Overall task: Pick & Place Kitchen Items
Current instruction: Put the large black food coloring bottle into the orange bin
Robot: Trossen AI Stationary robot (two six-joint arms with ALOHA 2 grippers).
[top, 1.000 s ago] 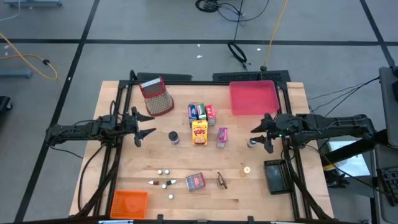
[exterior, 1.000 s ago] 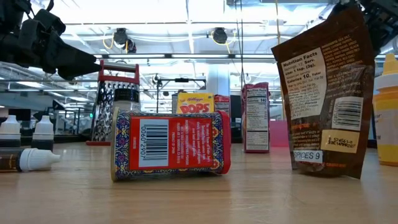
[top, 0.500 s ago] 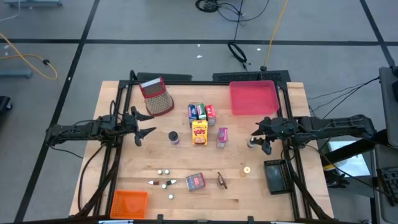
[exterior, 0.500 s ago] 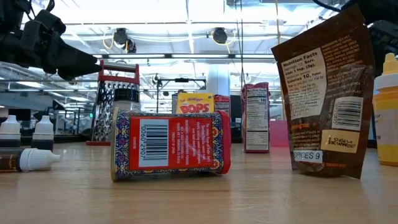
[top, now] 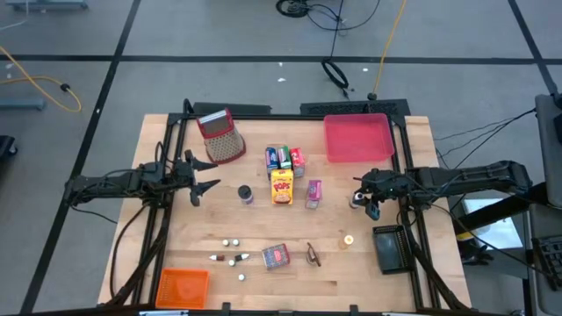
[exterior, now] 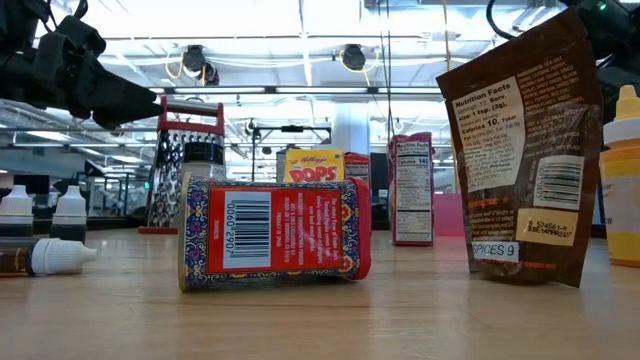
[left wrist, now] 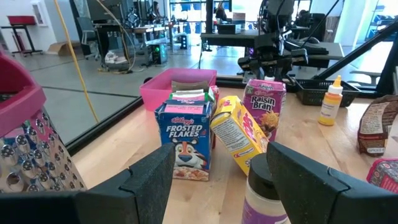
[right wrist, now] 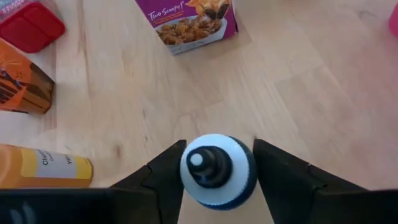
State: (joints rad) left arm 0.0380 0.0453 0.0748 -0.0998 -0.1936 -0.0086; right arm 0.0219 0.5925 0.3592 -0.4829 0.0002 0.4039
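My right gripper (right wrist: 219, 149) is open and points down over a small bottle with a white cap and dark nozzle (right wrist: 216, 168), which stands upright on the table near the right edge (top: 355, 202). Its two fingers flank the cap. My left gripper (top: 207, 185) hovers open at the left, facing a dark-capped, purple-labelled bottle (left wrist: 264, 196). In the middle stand the yellow cereal box (top: 281, 186), blue (top: 274, 158) and red (top: 297, 160) packets and a pink box (top: 313, 193). Nearer lie a red box (top: 276, 255), a brown pouch (top: 313, 254) and tiny white-capped bottles (top: 230, 241). My right gripper has one finger (right wrist: 165, 171) on each side of the bottle's white cap (right wrist: 239, 163), coming from above and pointing down. The gaps are very small, and I cannot tell whether the fingers touch the cap. The bottle stands upright on the table.
A pink tray (top: 357, 138) sits at the far right, a black tray (top: 389, 247) just nearer than my right gripper, and an orange tray (top: 183, 285) at the near left. A red-topped grater (top: 221, 138) stands far left. A yellow squeeze bottle (right wrist: 46, 168) stands close to the white-capped bottle.
My right gripper has moved down and slightly toward the near edge, tipping over to point down at the small white-capped bottle, so that its fingers now stand around the cap. The left arm and all the items have stayed put.
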